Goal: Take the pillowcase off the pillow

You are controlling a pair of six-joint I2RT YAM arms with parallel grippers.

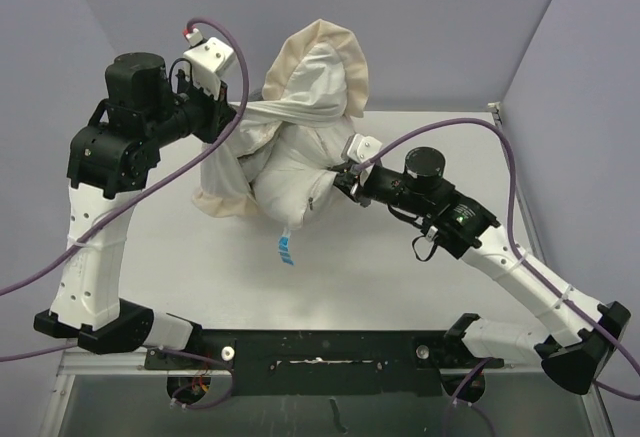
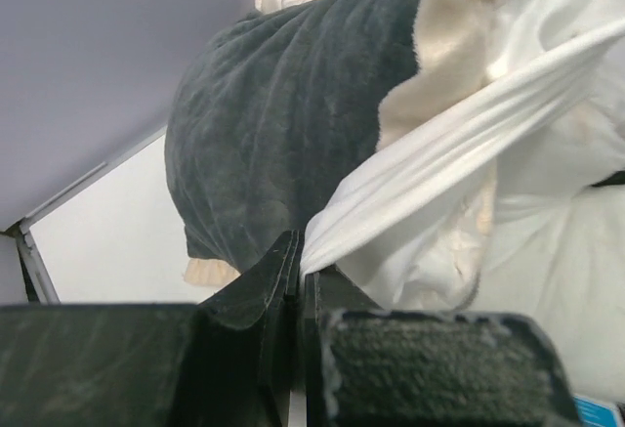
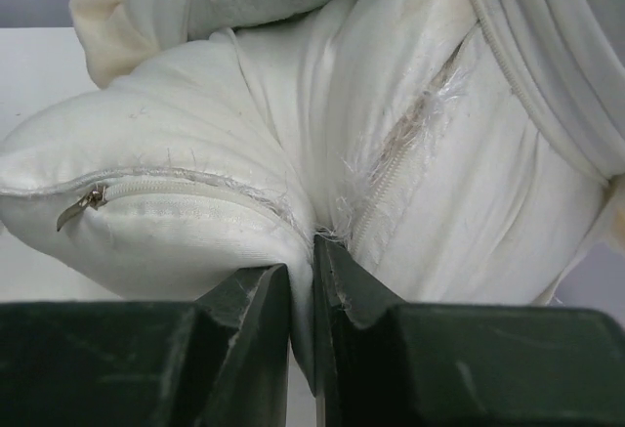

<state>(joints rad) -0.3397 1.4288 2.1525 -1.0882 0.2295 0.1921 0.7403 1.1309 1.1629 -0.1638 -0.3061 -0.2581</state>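
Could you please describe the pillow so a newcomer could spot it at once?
Find the fabric bundle held above the table. The pillow is its plump white lower part, pinched by the right tool. Unlike the pillowcase, it has no frill.

Plush matt cloth pillowcase (image 2: 264, 144); smooth cloth pillow (image 3: 146, 153).

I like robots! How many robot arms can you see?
2. The left arm, at the left, pinches a stretched strip of pillowcase in its fingers. The right arm, at the right, pinches the pillow. None seem hidden.
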